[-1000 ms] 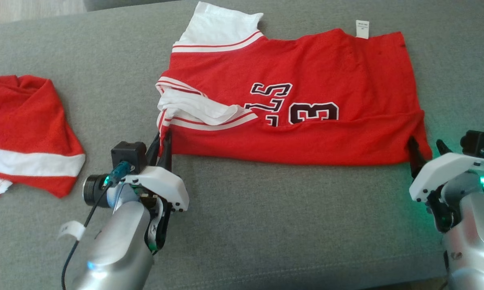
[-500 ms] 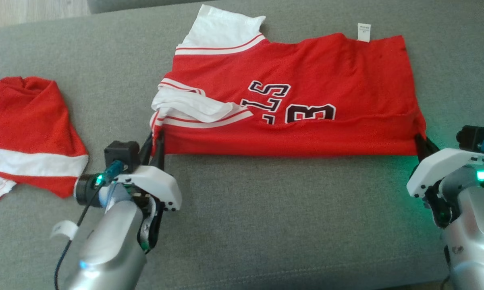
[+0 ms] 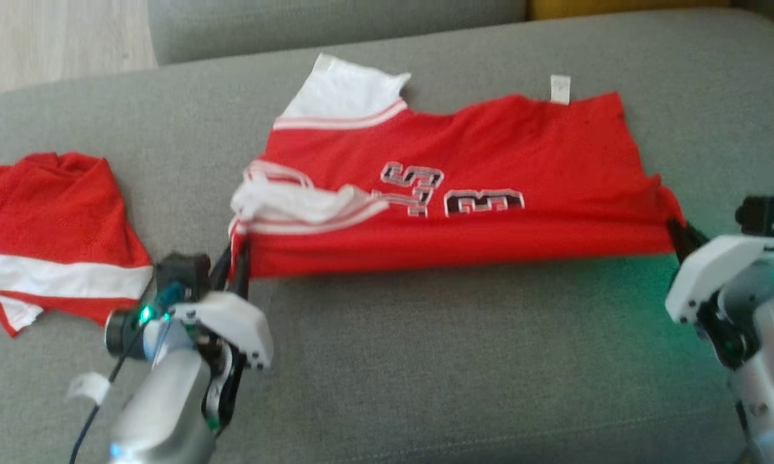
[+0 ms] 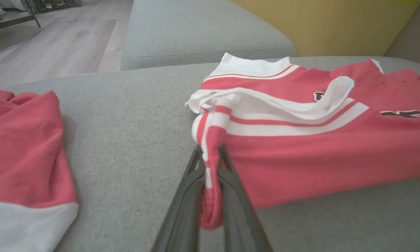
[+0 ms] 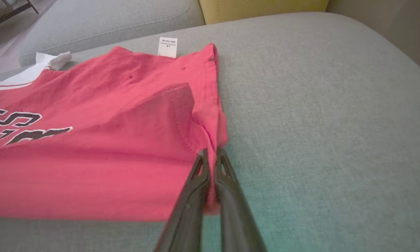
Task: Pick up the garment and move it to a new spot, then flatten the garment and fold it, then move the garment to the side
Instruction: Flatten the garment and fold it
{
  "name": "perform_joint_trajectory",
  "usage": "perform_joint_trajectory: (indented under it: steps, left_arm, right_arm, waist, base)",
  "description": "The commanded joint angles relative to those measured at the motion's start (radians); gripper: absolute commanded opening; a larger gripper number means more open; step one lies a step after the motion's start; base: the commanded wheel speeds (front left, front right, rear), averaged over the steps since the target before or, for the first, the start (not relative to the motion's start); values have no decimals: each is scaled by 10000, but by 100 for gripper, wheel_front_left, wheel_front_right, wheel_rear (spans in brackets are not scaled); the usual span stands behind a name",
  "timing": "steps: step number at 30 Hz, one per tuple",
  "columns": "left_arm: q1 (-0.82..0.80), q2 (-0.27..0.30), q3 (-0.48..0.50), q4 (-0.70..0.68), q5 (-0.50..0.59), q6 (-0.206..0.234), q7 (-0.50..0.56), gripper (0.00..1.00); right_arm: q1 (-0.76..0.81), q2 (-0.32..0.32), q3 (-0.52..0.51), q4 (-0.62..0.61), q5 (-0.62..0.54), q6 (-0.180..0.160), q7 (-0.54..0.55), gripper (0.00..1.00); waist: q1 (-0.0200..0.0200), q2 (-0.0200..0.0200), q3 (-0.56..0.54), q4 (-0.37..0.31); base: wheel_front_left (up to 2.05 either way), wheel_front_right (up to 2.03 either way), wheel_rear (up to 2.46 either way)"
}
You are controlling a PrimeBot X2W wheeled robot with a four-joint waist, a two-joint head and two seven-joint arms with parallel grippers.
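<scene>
Both pairs of jaws are closed on the jersey's near edge. In the head view the left gripper (image 3: 238,258), at lower left, pinches the corner below the white sleeve trim, and the right gripper (image 3: 677,233), at the right edge, pinches the opposite corner. The red jersey (image 3: 477,154) lies across the middle of the grey sofa cushion (image 3: 425,367). Its near edge is pulled taut between the two grippers, its dark lettering faces up, and a white label (image 3: 560,89) sits at its far edge. A second red garment with a white band (image 3: 58,225) lies crumpled at the left, well apart from the jersey. Pale wood floor (image 3: 51,38) fills the upper left corner.

In the left wrist view the left gripper (image 4: 210,151) rises from bottom centre. A red-and-white striped roll of fabric is squeezed between its dark fingers (image 4: 185,203), and the rest of the jersey (image 4: 318,150) spreads to the right. The second garment (image 4: 21,150) is at the left edge.

In the right wrist view the right gripper (image 5: 212,152) clamps a hemmed corner of the jersey (image 5: 101,147), which spreads to the left, with the label (image 5: 168,47) near top centre.
</scene>
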Motion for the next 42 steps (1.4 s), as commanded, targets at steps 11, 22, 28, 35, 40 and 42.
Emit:
perform_joint_trajectory:
  steps: [11, 22, 28, 35, 40, 42]
  left_arm:
    - [1089, 1011, 102, -925, -316, -182, 955, 0]
    - [2213, 1426, -294, -2208, -600, -293, 2252, 0]
    - [2457, 1582, -490, -2538, -656, -272, 2922, 100]
    - [1998, 1565, 251, -3354, -712, 348, 1957, 100]
    - [1093, 1311, 748, -3808, -763, 394, 773, 100]
    - [297, 1247, 639, -3770, -663, 107, 644, 100]
  right_arm:
    - [1435, -1339, 499, -1824, 1002, 19, 2329, 0]
    - [2749, -1662, 68, -3182, 1451, 19, 3901, 0]
    - [3039, -1393, -406, -3732, 1304, 19, 4122, 100]
    - [2739, -701, -1214, -4756, 703, 19, 2986, 100]
    - [2286, -279, -1282, -5200, 272, 19, 1477, 100]
    - [1853, -127, -1119, -5243, -106, 19, 597, 100]
  waist:
    - [0, 0, -981, -115]
    - [0, 0, -1192, -122]
    - [0, 0, -1115, -198]
    - [0, 0, -757, -382]
    - [0, 0, -285, -545]
    - [0, 0, 163, -708]
  base:
    - [0, 0, 0]
    - [0, 0, 0]
    - [0, 0, 0]
    - [0, 0, 0]
    - [0, 0, 0]
    - [0, 0, 0]
